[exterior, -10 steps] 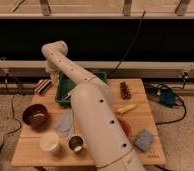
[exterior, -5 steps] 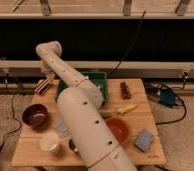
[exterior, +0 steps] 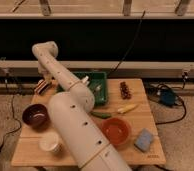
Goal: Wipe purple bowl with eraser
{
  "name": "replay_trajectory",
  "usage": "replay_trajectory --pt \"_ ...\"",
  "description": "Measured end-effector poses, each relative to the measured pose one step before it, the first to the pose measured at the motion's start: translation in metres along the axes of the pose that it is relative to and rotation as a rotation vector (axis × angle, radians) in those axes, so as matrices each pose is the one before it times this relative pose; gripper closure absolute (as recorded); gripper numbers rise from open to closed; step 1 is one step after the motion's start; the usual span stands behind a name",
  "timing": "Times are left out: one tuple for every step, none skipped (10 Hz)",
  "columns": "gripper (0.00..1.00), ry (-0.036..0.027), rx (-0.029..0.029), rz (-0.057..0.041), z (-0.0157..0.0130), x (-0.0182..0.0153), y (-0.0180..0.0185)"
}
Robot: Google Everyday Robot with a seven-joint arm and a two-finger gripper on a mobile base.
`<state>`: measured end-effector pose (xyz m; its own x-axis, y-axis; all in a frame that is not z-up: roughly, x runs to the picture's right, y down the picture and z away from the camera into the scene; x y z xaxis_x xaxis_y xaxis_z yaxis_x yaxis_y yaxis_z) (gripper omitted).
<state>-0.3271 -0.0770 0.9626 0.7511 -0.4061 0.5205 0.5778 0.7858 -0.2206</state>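
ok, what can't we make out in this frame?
Camera view:
Contact between the pincer and the eraser, at the back-left corner of the table: unclear, the wrist blocks it.
Left part of the green tray: behind the arm.
Any dirt inside the purple bowl: too small to tell.
Middle of the table: covered by the arm.

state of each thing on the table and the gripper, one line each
purple bowl, upright, looks empty, table's left side
eraser, at the rear left corner, by the gripper
gripper, raised above the table near the eraser, apart from purple bowl
orange bowl, upright, looks empty
green tray, flat, partly hidden by the arm
blue sponge, lying flat
white cup, upright
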Motion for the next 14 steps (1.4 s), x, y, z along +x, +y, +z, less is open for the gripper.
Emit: replay_trajectory --pt "0.35 -0.00037 -0.00144 -0.00081 0.00108 -0.00065 0.00041" --pt "0.35 -0.00027 -0.00014 -0.00089 0.00019 -0.00075 -0.00021" --pt "0.35 -0.00007 -0.00003 -0.00011 0.00001 -0.00012 -0.00003" --pt "0.35 0.00294 -0.00203 -0.00017 0.00046 0.00149 0.00076" --pt "0.35 0.00757 -0.01409 -0.01201 0.00563 -0.00221 0.00221" --pt "0.35 0.00401 -0.01306 -0.00977 0.00839 -0.00221 0.00295" --pt "0.35 0.00104 -0.01319 -0.01064 0.01015 -0.00451 0.00314" --pt "0.35 0.00053 0.00285 0.00059 -0.00161 0.00049 -0.00098" --pt "0.35 0.00262 -0.00007 0.00386 -0.00064 0.00382 0.00124" --pt "0.35 -0.00002 0.00106 0.00036 -0.00052 0.00020 -0.00031" --pt "0.35 0.00366 -0.00451 -0.00593 0.00149 -0.00235 0.00051" --pt "0.35 0.01864 -0.00669 -0.00743 -0.00075 0.00205 0.00099" --pt "0.35 0.04679 -0.01047 -0.03584 0.00155 -0.00578 0.00102" --pt "0.35 0.04438 -0.00354 -0.03289 0.00006 -0.00789 -0.00039"
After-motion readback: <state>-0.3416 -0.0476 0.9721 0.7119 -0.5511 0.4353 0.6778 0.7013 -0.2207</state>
